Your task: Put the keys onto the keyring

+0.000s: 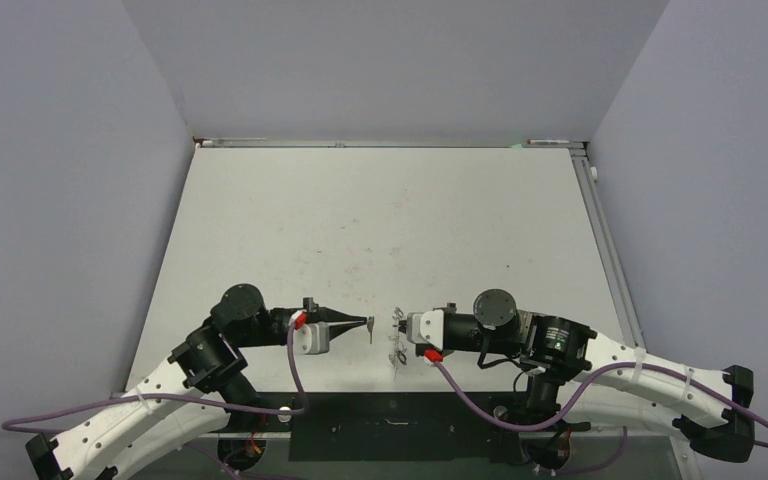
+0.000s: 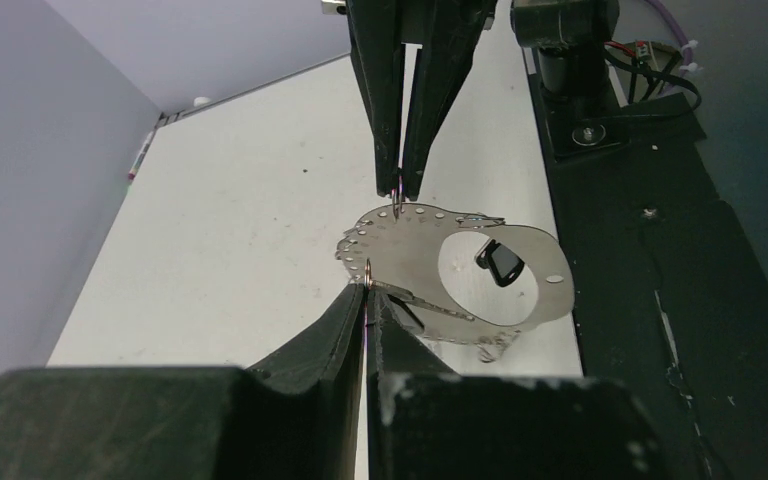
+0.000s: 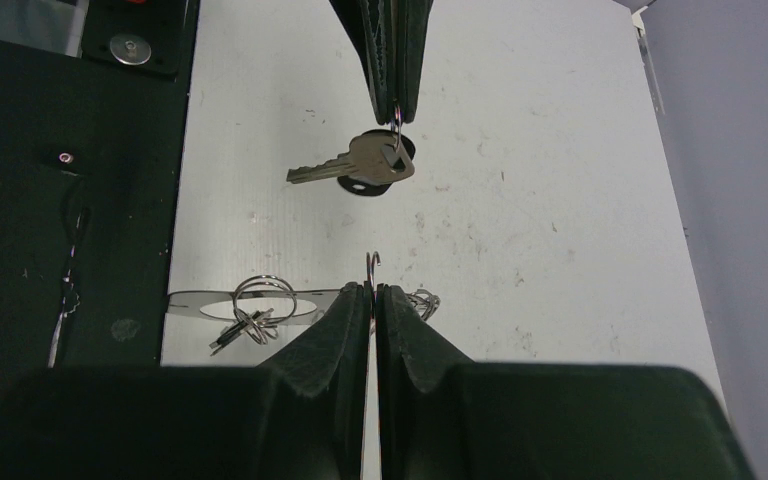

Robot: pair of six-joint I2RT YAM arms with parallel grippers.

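Both grippers hover close together above the near middle of the white table [image 1: 360, 220], the left gripper [image 3: 397, 105] pinching by its small ring [image 3: 397, 120] a silver-bladed key [image 3: 352, 166], seen clearly only from the right wrist, the right gripper [image 2: 398, 192] pressed shut on the rim of the large silvery-grey metal keyring [image 2: 405, 245], whose holed face shows best from the left wrist.

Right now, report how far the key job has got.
Done: small keys already hang from the keyring, which the right gripper pinches. In hand: the left gripper holds one key by its ring. Left: joining it to the keyring; it hangs apart.
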